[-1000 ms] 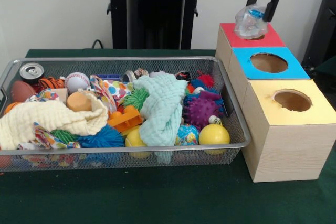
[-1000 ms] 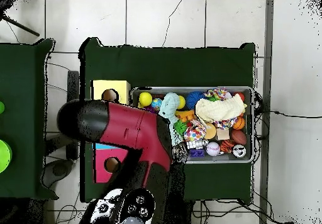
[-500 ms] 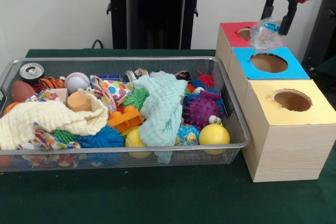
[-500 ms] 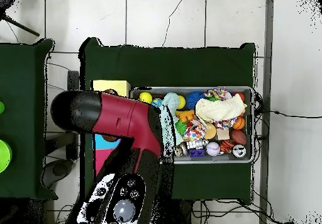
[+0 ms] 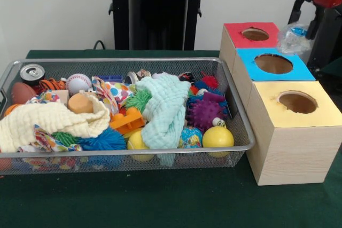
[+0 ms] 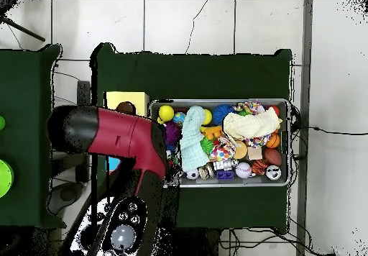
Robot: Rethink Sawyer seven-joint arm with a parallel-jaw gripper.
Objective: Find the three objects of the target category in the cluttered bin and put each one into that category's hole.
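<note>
No readable text, labels, brand names, numbers or signs appear in either view. The soda can (image 5: 32, 72) in the wire bin (image 5: 241, 126) shows only its plain top. The coloured box tops carry no lettering.

The bin (image 5: 235, 132) is shiny wire mesh. The boxes (image 5: 291, 158) look like pale wood with matt paper tops. The towel (image 5: 165, 108) is soft cloth. The bag (image 5: 293, 38) seems crinkly clear plastic.

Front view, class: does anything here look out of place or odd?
Yes. The gripper holds a crumpled clear plastic bottle off the right edge of the boxes, over none of the three holes. The red box's hole sits to its left. In the bin, nothing looks spilled.
</note>
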